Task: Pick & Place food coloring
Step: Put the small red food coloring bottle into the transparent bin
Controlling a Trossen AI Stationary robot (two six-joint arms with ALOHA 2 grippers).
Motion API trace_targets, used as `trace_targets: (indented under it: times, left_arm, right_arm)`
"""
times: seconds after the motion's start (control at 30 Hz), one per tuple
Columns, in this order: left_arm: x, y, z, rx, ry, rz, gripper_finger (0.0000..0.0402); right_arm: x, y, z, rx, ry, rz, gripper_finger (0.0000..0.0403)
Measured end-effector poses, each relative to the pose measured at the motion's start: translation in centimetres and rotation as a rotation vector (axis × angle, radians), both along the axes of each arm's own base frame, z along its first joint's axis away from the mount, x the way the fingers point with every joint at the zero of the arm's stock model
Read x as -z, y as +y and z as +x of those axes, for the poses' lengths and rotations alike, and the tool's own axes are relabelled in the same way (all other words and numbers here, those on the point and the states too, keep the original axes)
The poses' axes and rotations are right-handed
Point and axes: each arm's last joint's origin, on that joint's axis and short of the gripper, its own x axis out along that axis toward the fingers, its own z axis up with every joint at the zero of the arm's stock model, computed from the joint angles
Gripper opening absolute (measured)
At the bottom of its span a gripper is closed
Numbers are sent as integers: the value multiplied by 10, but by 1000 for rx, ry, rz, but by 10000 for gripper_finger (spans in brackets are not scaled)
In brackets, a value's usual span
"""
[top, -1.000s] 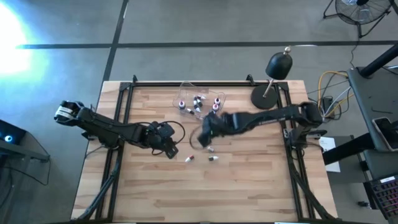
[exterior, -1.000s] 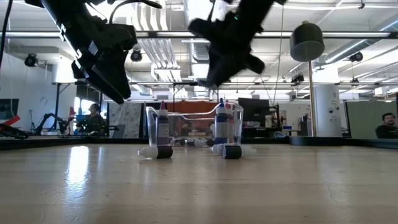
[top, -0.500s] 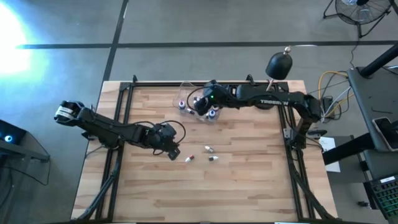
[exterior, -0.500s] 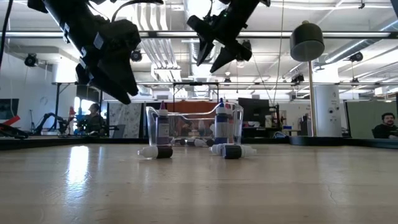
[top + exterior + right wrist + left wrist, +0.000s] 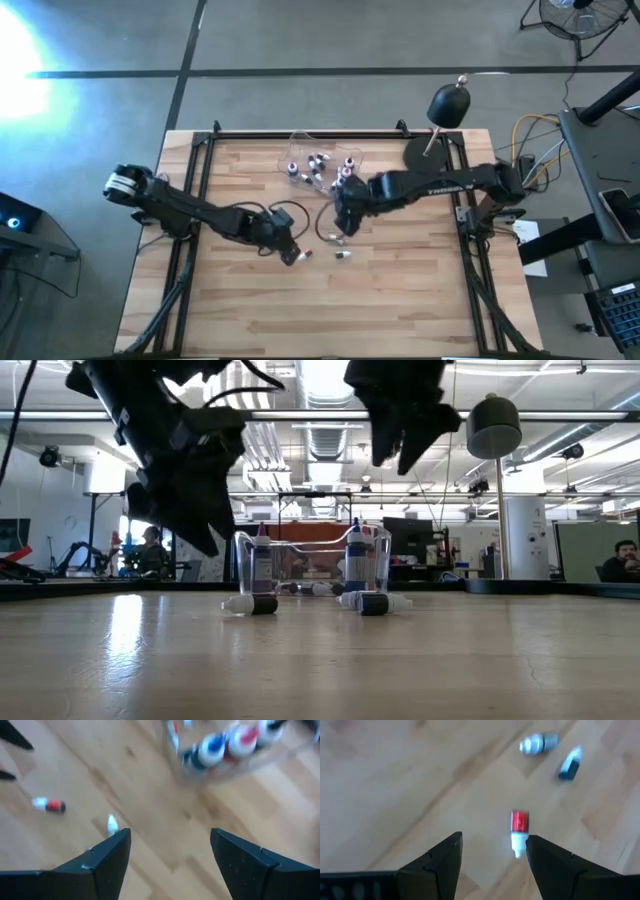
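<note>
Loose bottles: three small food coloring bottles are seen lying flat on the worktop (image 5: 400, 300), near its middle. A red one with a white tip (image 5: 519, 829) lies on its side; a pale one (image 5: 538, 743) and a dark one (image 5: 568, 764) lie beyond it in the left wrist view, close together but apart.

Same bottles, high view: the red bottle (image 5: 304, 254) is just beside the left gripper; a second (image 5: 343, 256) and a third (image 5: 335, 240) lie a little to the right, below the right gripper.

Bottles in tub: several more (image 5: 318, 165) stand in the clear plastic tub (image 5: 300, 145) toward the far edge; blue, red and white caps (image 5: 216, 745) are made out, blurred. In the low view two upright bottles (image 5: 261, 565) (image 5: 355, 560) are seen through the tub wall.

Left gripper (image 5: 290, 252): held low over the worktop, just left of the red bottle. The fingers (image 5: 442, 860) are spread apart, with nothing between them; the red bottle is framed in the gap, farther ahead, untouched.

Right gripper (image 5: 343, 215): held above the worktop, between the tub and the loose bottles. Fingers (image 5: 112, 855) spread wide, nothing held. A red bottle (image 5: 50, 805) and a pale one (image 5: 112, 824) are seen on the wood ahead.

Surroundings: a black lamp (image 5: 448, 105) stands at the far right corner; a seated person (image 5: 625, 560) is seen in the room behind.
</note>
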Motion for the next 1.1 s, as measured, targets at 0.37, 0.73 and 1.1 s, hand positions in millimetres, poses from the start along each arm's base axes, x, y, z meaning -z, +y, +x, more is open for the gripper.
trace_targets:
  times: [0.37, 0.73, 1.1]
  left_arm:
    - [17, -25, 38, 67, 79, -13, 195]
    - [47, -29, 53, 88, 172, 33, 185]
    - [48, -22, 64, 116, 199, 180, 52]
  right_arm:
    - [25, 35, -16, 88, 67, 31, 247]
    - [42, 48, -25, 135, 102, 38, 246]
    - [43, 47, -25, 156, 85, -11, 246]
